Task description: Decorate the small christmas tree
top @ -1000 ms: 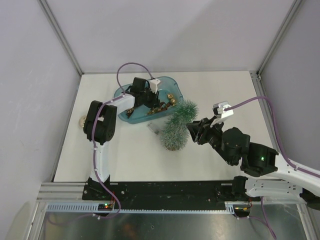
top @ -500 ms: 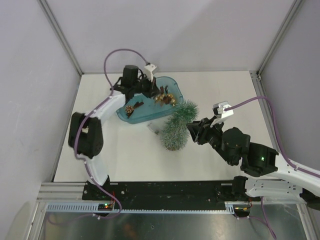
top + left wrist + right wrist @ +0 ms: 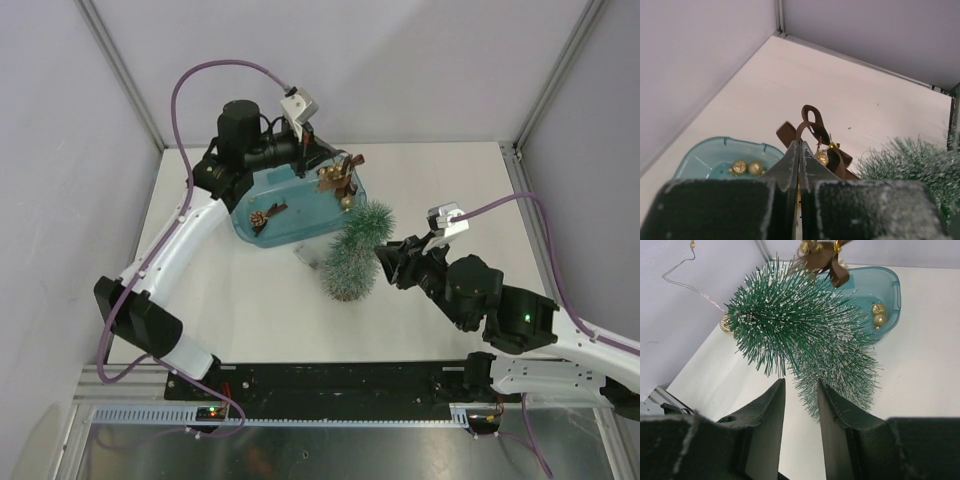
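While left arm [image 3: 175, 245] stretches, bow [image 3: 338, 178] pinched

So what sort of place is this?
Most likely a lab robot cell: a white tabletop boxed in by plain grey wall panels on aluminium posts, with a metal mounting rail along the near edge.

Small christmas tree [image 3: 350, 262] — frosted green, bristly

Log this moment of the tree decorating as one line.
left gripper: shut on brown bow, above blue tub | right gripper: beside small christmas tree, grip unclear | tree: bow not yet on
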